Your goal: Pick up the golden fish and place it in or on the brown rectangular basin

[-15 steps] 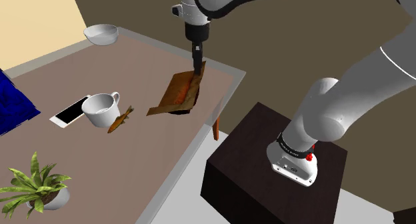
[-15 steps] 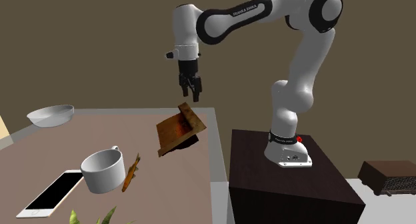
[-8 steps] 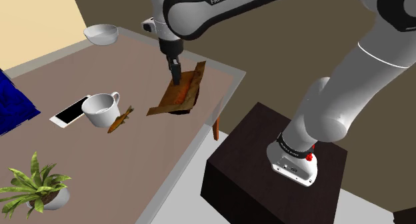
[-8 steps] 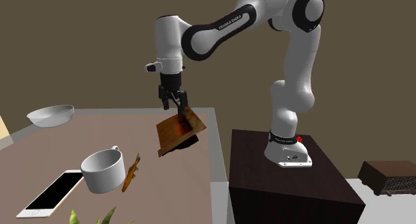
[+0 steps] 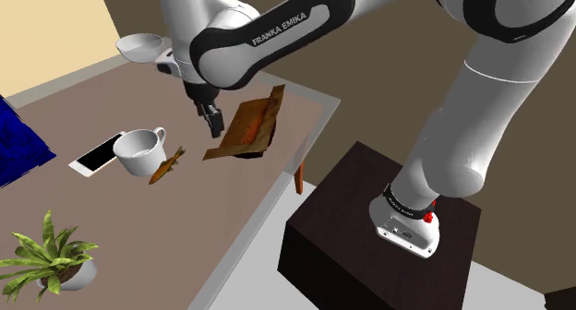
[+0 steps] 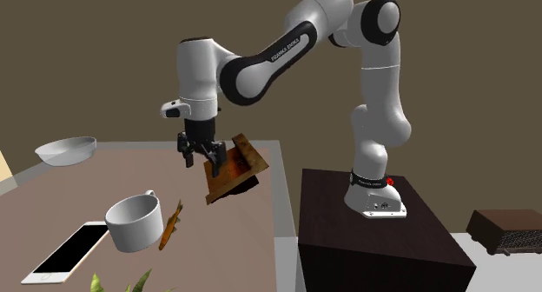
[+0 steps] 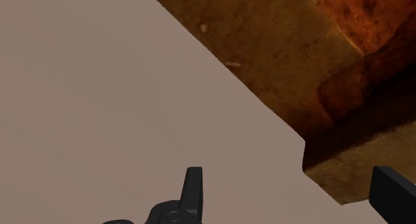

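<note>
Tabletop [image 5: 83,114] is the biggest thing I have to work with, a flat brown-grey surface carrying everything in the task. Over it the white arm [image 5: 277,22] arches from the dark stand [image 5: 369,225], bent far forward so the hand points down at the table, the pose I would want for a grasp from above.

Next in size is the brown rectangular basin [image 5: 249,128], close to the table edge nearest the stand. It sits tilted, one end raised, with a dark patch beneath it. I read that slant as a risk: a fish dropped on the high end may slide. A pale cup [image 5: 138,151] stands further along, handle turned away from me.

The golden fish [image 5: 168,167] lies on the table just beside the cup, between cup and basin, untouched and apart from both fingers. The cup crowds one side of it, so I judge there is little room for a finger there.

Smallest, the gripper [image 5: 215,122] hangs above the table at the basin's lower edge, on the fish's side. In the wrist view its fingers [image 7: 193,189] stand wide apart with nothing clasped, ready to straddle the fish.
</note>
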